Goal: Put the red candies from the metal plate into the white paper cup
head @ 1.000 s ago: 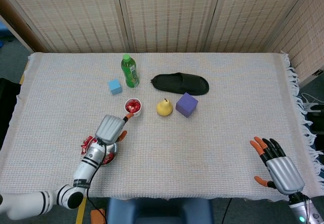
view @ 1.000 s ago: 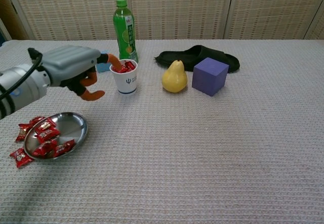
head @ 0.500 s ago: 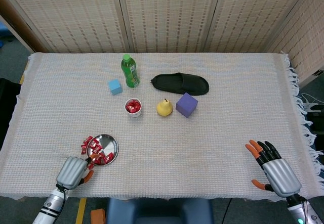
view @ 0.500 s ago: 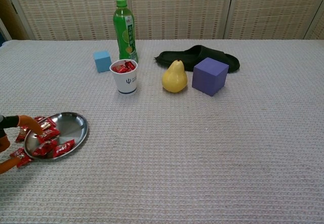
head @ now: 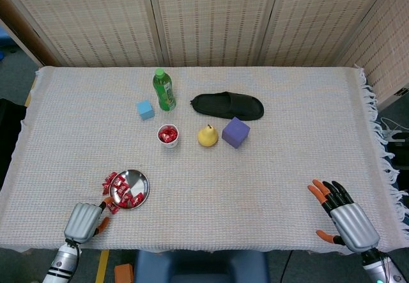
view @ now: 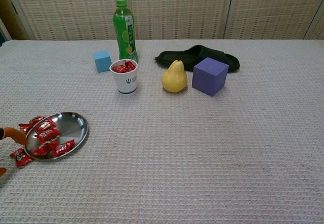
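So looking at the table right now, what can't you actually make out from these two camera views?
- Left hand: chest view's left edge cuts off all but orange fingertips; head view shows only its back, so any grip is unclear.
- Right hand: outside the chest view.
- White paper cup: its wall hides how many candies it holds.
- Red candies on the metal plate: too small to count in head view.

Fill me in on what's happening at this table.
A two-handed robot is moving red candies from a metal plate into a white paper cup. The cup already holds some; more lie on the plate and beside it. The left hand is beside the plate, holding nothing. The right hand rests open, far off.
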Controlling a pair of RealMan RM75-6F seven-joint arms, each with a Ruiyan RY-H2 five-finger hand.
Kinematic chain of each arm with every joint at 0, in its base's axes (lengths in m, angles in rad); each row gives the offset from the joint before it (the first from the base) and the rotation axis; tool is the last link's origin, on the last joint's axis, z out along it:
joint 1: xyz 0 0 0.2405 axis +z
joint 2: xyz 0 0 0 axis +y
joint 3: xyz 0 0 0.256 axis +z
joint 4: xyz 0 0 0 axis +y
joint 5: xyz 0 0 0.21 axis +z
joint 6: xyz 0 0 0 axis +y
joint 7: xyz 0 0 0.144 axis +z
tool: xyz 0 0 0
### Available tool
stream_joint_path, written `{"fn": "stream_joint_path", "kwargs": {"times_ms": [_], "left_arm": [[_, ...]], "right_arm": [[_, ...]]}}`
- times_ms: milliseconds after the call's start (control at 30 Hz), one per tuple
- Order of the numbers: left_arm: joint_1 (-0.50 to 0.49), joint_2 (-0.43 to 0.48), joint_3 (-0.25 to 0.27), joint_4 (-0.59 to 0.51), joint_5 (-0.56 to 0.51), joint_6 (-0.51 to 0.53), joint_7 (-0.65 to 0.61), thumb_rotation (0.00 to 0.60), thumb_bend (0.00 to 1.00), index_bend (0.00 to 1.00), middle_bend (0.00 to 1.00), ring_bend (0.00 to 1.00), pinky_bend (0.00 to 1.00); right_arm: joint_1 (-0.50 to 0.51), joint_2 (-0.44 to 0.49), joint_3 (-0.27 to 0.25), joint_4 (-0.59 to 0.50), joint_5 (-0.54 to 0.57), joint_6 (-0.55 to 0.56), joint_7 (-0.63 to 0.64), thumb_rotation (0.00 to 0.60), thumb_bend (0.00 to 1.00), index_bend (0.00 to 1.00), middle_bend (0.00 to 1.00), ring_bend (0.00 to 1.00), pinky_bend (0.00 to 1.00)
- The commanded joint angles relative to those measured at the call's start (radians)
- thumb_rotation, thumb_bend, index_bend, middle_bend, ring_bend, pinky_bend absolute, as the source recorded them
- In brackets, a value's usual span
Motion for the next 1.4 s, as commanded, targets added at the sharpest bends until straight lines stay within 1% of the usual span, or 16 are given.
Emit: {"fn": "stream_joint_path", "kwargs": {"times_ms": [33,267,500,733,1000,1200,1400], "left_arm": [[0.004,0.000,-0.007,0.001,-0.005,-0.030,-0.026,0.600,0.35,0.28,1.00,1.00,1.00],[0.005,-0.011,-0.028,0.034,-0.003,-0.063,-0.037,0.600,0.35,0.28,1.00,1.00,1.00],[0.005,-0.019,-0.054,0.069,-0.009,-0.085,-0.054,0.600,0.35,0.32,1.00,1.00,1.00],[0.013,-0.028,-0.060,0.093,0.004,-0.089,-0.075,0.600,0.35,0.36,1.00,1.00,1.00],[0.028,-0.042,-0.059,0.114,0.043,-0.055,-0.069,0.600,0.35,0.36,1.00,1.00,1.00],[0.033,-0.055,-0.065,0.138,0.041,-0.068,-0.075,0.600,0.35,0.38,1.00,1.00,1.00],[0.038,-0.059,-0.070,0.152,0.052,-0.052,-0.073,0.600,0.35,0.39,1.00,1.00,1.00]], "right_arm": [[-0.015,-0.015,0.017,0.005,0.021,0.026,-0.045,0.600,0.05,0.00,0.00,0.00,0.00],[-0.010,-0.018,0.014,0.005,0.021,0.013,-0.041,0.600,0.05,0.00,0.00,0.00,0.00],[-0.003,-0.012,0.009,0.001,0.019,-0.002,-0.029,0.600,0.05,0.00,0.00,0.00,0.00],[0.001,-0.013,0.009,0.000,0.023,-0.011,-0.030,0.600,0.05,0.00,0.00,0.00,0.00],[0.003,-0.010,0.008,0.000,0.023,-0.012,-0.025,0.600,0.05,0.00,0.00,0.00,0.00],[0.001,-0.008,0.006,0.002,0.018,-0.007,-0.023,0.600,0.05,0.00,0.00,0.00,0.00],[0.003,-0.008,0.005,0.000,0.022,-0.015,-0.027,0.600,0.05,0.00,0.00,0.00,0.00]]}}
